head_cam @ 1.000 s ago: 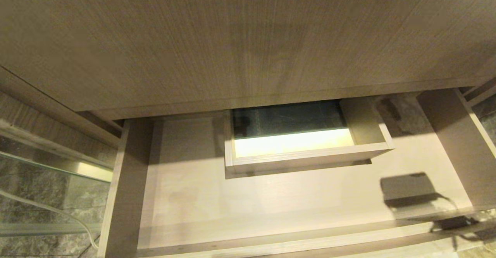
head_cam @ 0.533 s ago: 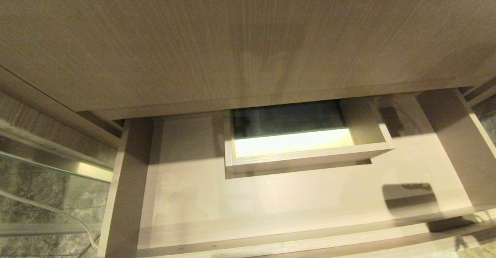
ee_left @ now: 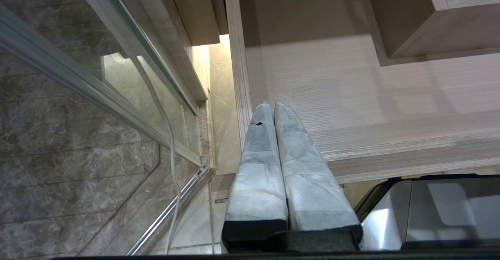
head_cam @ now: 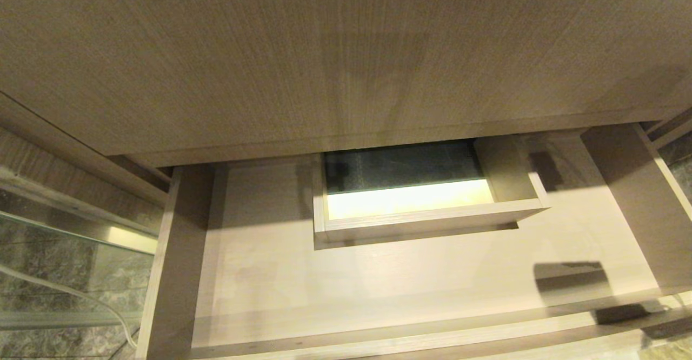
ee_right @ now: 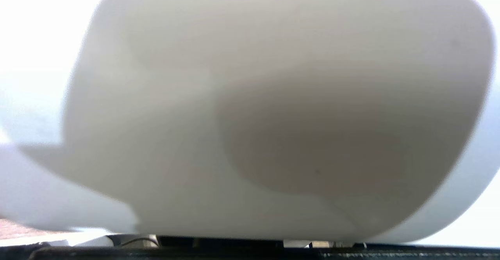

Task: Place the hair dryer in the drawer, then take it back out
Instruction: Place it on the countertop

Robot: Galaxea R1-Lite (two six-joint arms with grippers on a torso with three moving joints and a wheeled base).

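Observation:
The drawer stands pulled open below the vanity front, wide and shallow, its light wood floor bare; the left wrist view shows its left front corner. The white hair dryer fills the right wrist view, pressed close to the camera and hiding the fingers; my right gripper holds it, outside the head view. A boxy shadow lies on the drawer floor at the front right. My left gripper is parked by the drawer's left front corner, its padded fingers shut together on nothing.
A boxed notch rises at the drawer's back middle. A glass panel and a white cord over marble floor lie to the left. The vanity front overhangs the drawer. Part of the robot's silver body sits below the drawer front.
The shadow at the drawer's front right has slid toward the front edge, and the thin cord shadow beside it has left the picture. The drawer and the left arm are still.

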